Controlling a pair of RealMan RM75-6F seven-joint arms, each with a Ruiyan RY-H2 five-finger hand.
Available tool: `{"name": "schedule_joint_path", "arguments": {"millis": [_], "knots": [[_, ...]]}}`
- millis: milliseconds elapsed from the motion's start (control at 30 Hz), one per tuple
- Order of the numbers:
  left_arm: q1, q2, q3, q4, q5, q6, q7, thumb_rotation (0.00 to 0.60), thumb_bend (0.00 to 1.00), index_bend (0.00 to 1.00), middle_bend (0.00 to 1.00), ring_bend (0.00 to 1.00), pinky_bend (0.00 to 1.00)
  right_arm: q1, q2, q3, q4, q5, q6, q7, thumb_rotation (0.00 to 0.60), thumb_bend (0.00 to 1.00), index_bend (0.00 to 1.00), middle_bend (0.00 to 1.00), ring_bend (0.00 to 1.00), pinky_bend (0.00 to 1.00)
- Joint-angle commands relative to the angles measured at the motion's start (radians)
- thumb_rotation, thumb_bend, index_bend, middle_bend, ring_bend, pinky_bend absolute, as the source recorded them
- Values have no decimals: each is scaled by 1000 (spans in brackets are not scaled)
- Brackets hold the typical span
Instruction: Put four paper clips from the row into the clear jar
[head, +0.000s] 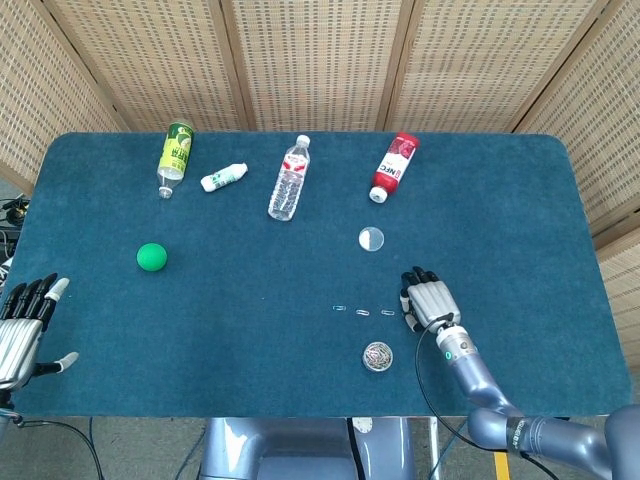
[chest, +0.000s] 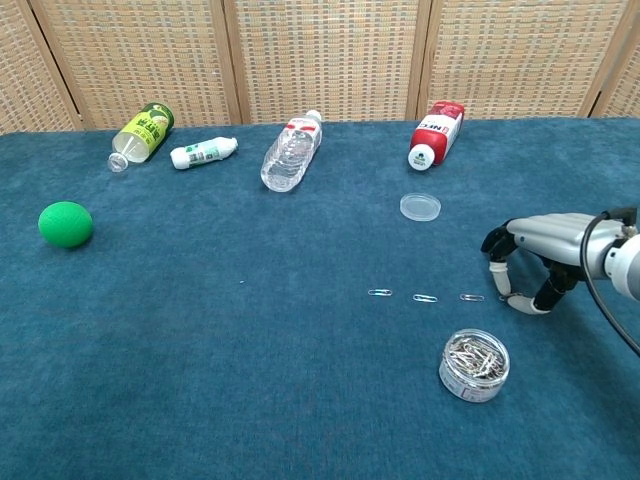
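Three paper clips lie in a row on the blue table: the left clip (chest: 380, 292), the middle clip (chest: 425, 298) and the right clip (chest: 471, 297); the row (head: 361, 312) also shows in the head view. Just right of the row, my right hand (chest: 535, 262) (head: 428, 300) arches over the cloth, fingers curled down, thumb tip meeting the index fingertip. A thin sliver between thumb and fingers may be another clip. The clear jar (chest: 474, 365) (head: 377, 356) stands open in front of the row with several clips inside. My left hand (head: 25, 325) hangs at the table's left edge, fingers spread, holding nothing.
The jar's clear lid (chest: 420, 207) lies behind the row. Along the back lie a red bottle (chest: 437, 133), a clear water bottle (chest: 291, 152), a small white bottle (chest: 203, 152) and a green bottle (chest: 141, 133). A green ball (chest: 66, 223) sits at the left.
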Motion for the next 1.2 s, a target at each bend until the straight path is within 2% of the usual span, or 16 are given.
{"name": "schedule_joint_path", "arguments": {"millis": [33, 267, 567, 833, 1200], "knots": [[0, 1, 0, -1, 1, 1, 0, 600, 0, 0, 0, 0, 0, -2, 11, 0, -14, -6, 6, -3, 600, 440, 621, 127, 0, 124], [2, 4, 2, -4, 6, 5, -4, 600, 0, 0, 0, 0, 0, -6, 36, -2, -55, -21, 19, -12, 600, 440, 621, 127, 0, 124], [2, 4, 3, -3, 9, 6, -6, 600, 0, 0, 0, 0, 0, -3, 101, -20, -185, -91, 35, -34, 600, 440, 621, 133, 0, 124], [2, 2, 3, -2, 9, 5, -1, 600, 0, 0, 0, 0, 0, -2, 160, -68, -330, -178, 34, -63, 600, 440, 621, 136, 0, 124], [3, 2, 4, -2, 9, 6, 0, 600, 0, 0, 0, 0, 0, -6, 168, -110, -404, -237, 34, -94, 600, 440, 621, 136, 0, 124]]}}
